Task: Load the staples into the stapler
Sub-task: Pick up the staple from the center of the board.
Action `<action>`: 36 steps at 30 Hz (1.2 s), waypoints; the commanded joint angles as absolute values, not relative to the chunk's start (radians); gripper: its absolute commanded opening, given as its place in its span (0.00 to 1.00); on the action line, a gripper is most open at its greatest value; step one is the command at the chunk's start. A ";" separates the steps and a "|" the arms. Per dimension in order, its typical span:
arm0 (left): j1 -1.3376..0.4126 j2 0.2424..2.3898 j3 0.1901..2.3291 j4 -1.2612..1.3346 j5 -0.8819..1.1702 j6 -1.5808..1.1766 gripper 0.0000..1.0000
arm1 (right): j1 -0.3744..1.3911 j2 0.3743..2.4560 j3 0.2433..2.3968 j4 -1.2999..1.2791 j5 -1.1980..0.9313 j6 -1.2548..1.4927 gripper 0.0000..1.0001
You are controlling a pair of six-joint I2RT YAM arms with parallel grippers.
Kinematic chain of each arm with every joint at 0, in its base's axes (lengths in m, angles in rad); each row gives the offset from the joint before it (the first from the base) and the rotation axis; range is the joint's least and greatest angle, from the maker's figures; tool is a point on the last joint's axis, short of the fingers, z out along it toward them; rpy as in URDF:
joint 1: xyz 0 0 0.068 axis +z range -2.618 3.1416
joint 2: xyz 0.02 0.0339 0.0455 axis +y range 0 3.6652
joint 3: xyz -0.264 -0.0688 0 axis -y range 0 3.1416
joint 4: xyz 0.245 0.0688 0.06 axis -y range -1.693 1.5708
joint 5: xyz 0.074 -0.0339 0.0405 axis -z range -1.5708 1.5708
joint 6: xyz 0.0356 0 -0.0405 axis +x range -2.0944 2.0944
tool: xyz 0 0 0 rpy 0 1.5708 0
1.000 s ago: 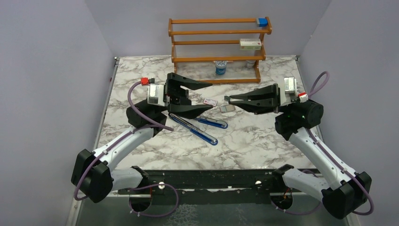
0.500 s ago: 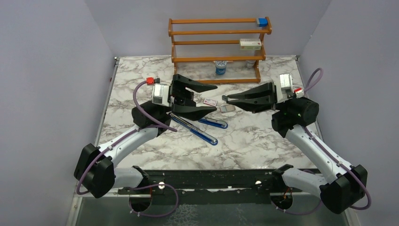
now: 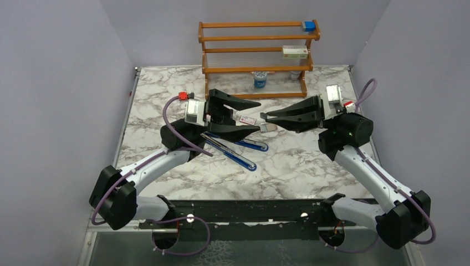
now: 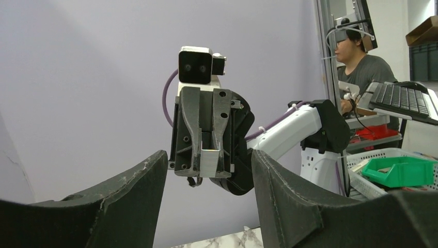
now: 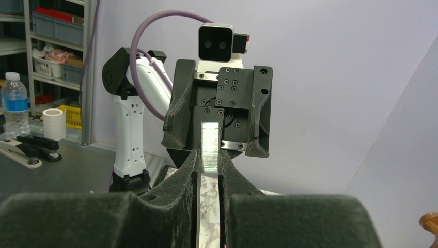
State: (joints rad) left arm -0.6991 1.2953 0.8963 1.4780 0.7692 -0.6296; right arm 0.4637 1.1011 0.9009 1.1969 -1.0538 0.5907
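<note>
My right tool [image 5: 209, 155] is pinched narrowly on the staples [image 5: 210, 142], aloft, facing my left tool [image 3: 257, 116], which gapes empty. The stapler [image 3: 239, 157] lies open on the bench [image 3: 310, 160] below. If the thin strip tilts in that pinch, it may snap or miss the channel.

Blue stapler [image 3: 238, 157] lies splayed open; silver staples [image 5: 209, 147] held upright.
</note>
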 commanded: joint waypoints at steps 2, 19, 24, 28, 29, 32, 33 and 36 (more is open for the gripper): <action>-0.717 1.301 0.927 1.498 0.743 -0.581 0.63 | 0.465 1.107 0.908 1.256 -1.078 0.615 0.05; -0.750 1.312 0.936 1.476 0.746 -0.549 0.48 | 0.464 1.104 0.900 1.235 -1.080 0.604 0.05; -0.752 1.312 0.937 1.473 0.746 -0.548 0.44 | 0.465 1.101 0.901 1.235 -1.077 0.604 0.05; -0.753 1.313 0.939 1.470 0.746 -0.548 0.41 | 0.465 1.100 0.900 1.232 -1.078 0.604 0.04; -0.753 1.313 0.940 1.468 0.746 -0.548 0.40 | 0.464 1.101 0.900 1.232 -1.078 0.604 0.04; -0.753 1.316 0.939 1.462 0.741 -0.552 0.40 | 0.465 1.100 0.899 1.232 -1.078 0.604 0.04; -0.753 1.317 0.941 1.461 0.740 -0.554 0.39 | 0.465 1.100 0.897 1.232 -1.078 0.603 0.04; -0.752 1.316 0.942 1.462 0.741 -0.558 0.36 | 0.465 1.098 0.895 1.232 -1.077 0.603 0.04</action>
